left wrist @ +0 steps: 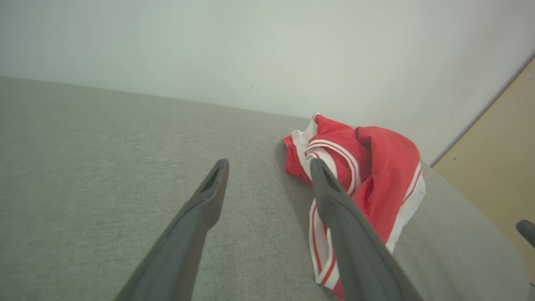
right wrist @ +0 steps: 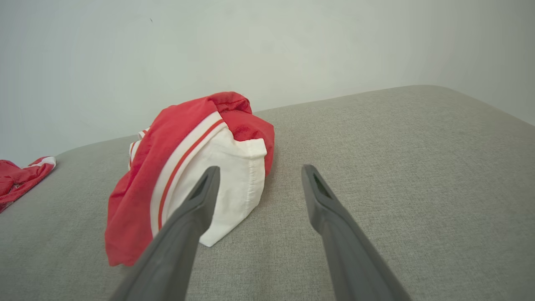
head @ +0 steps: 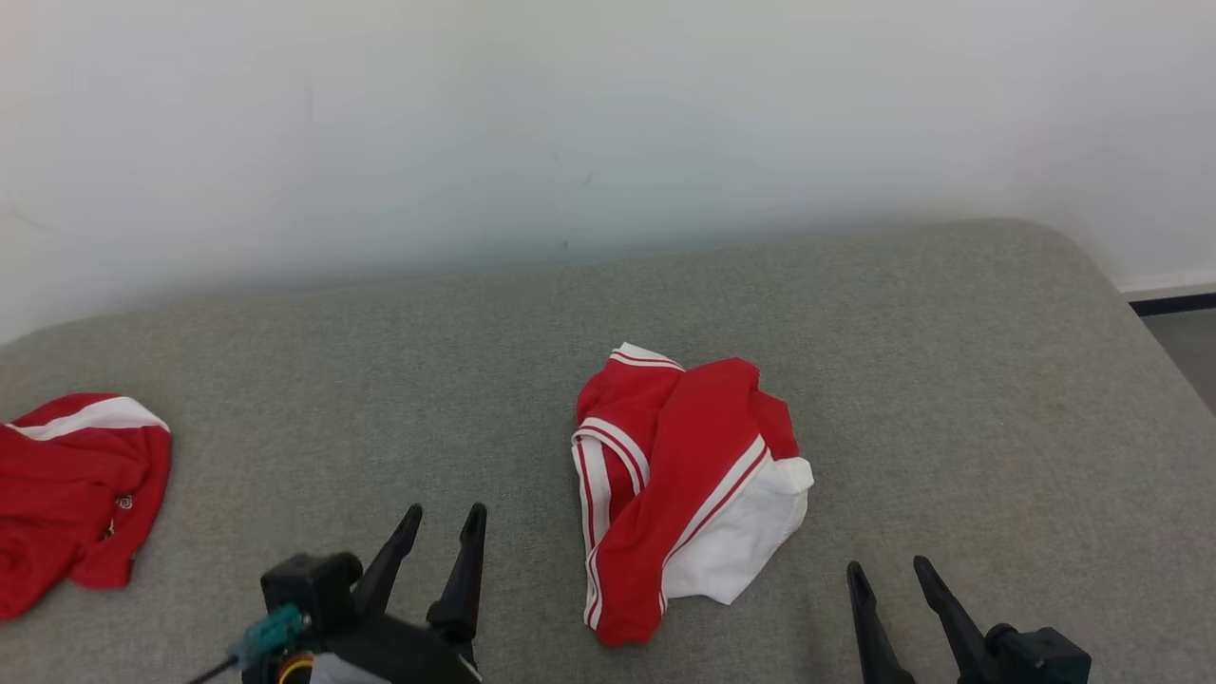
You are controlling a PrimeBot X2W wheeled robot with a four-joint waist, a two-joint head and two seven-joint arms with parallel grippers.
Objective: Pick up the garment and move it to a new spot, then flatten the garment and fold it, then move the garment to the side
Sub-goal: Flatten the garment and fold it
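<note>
Red-white crumpled garment (head: 684,475) centre; second garment (head: 76,494) far left. Two hands: left hand (head: 446,513), right hand (head: 888,565), both wide, empty.

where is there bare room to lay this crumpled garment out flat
Widest: right of the crumpled garment, to the rounded edge of the grey surface. Also between it and the second red garment, and behind it along the wall. Crowded: far left edge.

A second red, white-banded garment (head: 81,484) runs off the head view's left edge. In the left wrist view, a left pincer (left wrist: 268,164) finger (left wrist: 347,234) hides part of the crumpled red-and-white garment (left wrist: 384,167); a dark tip (left wrist: 527,229) at the right edge is unidentifiable.
</note>
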